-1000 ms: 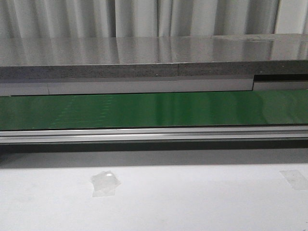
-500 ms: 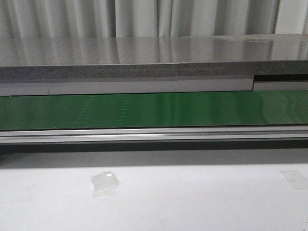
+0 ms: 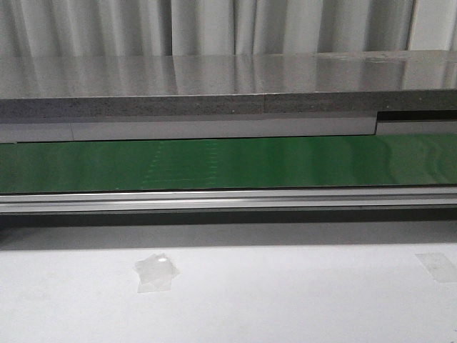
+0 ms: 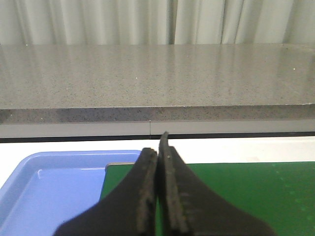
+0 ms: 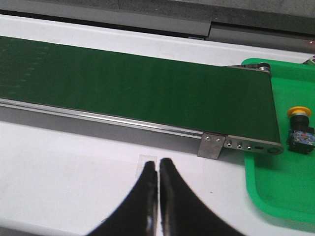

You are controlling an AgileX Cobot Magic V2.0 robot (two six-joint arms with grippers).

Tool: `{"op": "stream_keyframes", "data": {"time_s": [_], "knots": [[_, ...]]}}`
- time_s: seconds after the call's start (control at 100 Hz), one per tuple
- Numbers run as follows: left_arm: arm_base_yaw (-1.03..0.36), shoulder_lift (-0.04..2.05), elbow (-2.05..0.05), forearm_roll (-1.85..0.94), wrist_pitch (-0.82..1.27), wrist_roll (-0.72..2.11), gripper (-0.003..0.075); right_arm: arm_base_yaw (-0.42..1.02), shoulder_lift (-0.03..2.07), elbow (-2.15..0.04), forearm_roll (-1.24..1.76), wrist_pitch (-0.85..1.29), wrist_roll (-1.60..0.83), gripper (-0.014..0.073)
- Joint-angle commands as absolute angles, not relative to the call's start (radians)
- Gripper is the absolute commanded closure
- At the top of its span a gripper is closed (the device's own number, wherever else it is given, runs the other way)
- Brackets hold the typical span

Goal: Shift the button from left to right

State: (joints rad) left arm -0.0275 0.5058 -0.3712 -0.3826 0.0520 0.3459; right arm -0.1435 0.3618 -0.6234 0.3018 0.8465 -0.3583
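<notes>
Button (image 5: 300,132) rests in green tray (image 5: 275,196); belt's faint marks shifted rightward.

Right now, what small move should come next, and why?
Probably none: hold both arms in place. The button already stands in the green tray beside the belt's end; the left claw and right claw are shut on nothing, and the blue tray shows no button.

Light is even and soft, coming from above. The grey shelf (image 3: 214,78) shines with pale streaks that mirror the curtain (image 3: 214,25). My belt (image 3: 228,163) carries a mild sheen toward the right. A dark shadow band runs under the rail (image 3: 228,200). The front view is slightly soft; my fingers (image 4: 147,196) sit close and blurred in both wrist views. The white table (image 5: 64,172) is bright, near washed out.
</notes>
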Motion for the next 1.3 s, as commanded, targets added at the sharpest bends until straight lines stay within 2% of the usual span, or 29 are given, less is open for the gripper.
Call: {"op": "stream_keyframes", "data": {"time_s": [0.0,0.72,0.99,1.29], "knots": [[-0.035,0.509,-0.400,-0.392,-0.022,0.344,0.0740,-0.143,0.372,-0.644,0.323,0.787,-0.369,0.0655],[-0.035,0.509,-0.400,-0.392,-0.022,0.344,0.0740,-0.143,0.372,-0.644,0.323,0.786,-0.369,0.0659],[-0.035,0.509,-0.400,-0.392,-0.022,0.344,0.0740,-0.079,0.343,-0.623,0.295,0.635,-0.363,0.0659],[-0.035,0.509,-0.400,-0.392,-0.022,0.344,0.0740,0.049,0.210,-0.430,0.023,0.428,-0.054,0.0659]]}}
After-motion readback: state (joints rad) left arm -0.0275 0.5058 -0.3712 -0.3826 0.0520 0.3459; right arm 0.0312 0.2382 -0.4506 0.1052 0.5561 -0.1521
